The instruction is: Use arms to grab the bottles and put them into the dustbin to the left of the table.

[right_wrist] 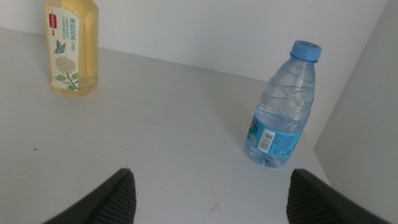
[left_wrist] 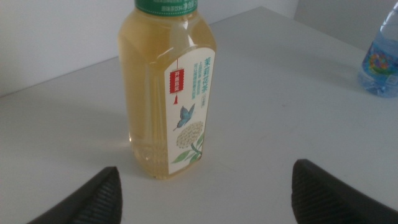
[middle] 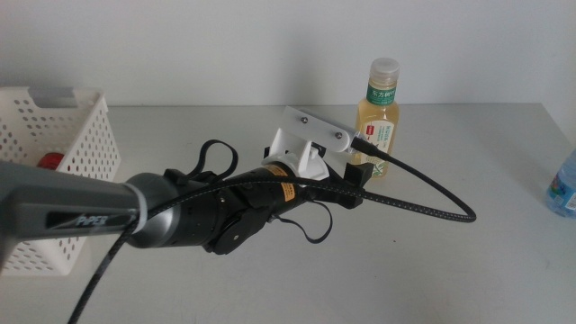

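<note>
1. A plain white wall stands behind a wide light grey table [middle: 468,270], matte and bare apart from the task's things.
2. At the far left sits the white perforated basket [middle: 76,135]; something red [middle: 49,161] shows through its side, likely a can already dropped in, though I cannot tell for sure.
3. The yellow tea bottle [middle: 380,112] stands upright at the far middle of the table, and the blue-capped water bottle [right_wrist: 283,106] stands upright at the right edge, well apart from it.
4. I judge the step in hand to be my reach for the tea bottle: my left gripper [left_wrist: 205,199] hovers just short of it, with the bottle a little to one side of the gap.
5. My left jaws are spread wide, holding and touching nothing.
6. Next I need to move forward until the bottle's body lies between the jaws, centre on it, then close below the label's middle so it does not tip.
7. My right gripper [right_wrist: 208,199] waits over the near right of the table, facing the water bottle, its jaws spread and empty too.
</note>
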Controlling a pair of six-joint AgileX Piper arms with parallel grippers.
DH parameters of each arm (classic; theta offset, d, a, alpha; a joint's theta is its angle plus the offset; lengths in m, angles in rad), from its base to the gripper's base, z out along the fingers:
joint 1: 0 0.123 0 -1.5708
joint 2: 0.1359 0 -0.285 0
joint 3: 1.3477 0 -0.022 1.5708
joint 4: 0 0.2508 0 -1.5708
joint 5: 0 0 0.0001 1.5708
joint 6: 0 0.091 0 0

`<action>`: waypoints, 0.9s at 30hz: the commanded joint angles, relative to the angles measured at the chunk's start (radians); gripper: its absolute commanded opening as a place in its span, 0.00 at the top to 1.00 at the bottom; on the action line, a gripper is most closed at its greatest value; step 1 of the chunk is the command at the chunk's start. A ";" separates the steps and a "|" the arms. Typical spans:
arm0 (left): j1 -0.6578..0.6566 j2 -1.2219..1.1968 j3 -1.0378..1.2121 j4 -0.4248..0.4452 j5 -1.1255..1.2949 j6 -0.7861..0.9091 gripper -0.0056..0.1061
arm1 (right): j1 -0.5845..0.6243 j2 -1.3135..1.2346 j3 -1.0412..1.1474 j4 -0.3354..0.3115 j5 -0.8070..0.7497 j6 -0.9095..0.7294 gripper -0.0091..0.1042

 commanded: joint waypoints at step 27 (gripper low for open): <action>0.017 0.281 -0.473 0.048 -0.038 -0.011 0.11 | -0.005 -0.022 -0.010 -0.002 -0.071 -0.010 0.37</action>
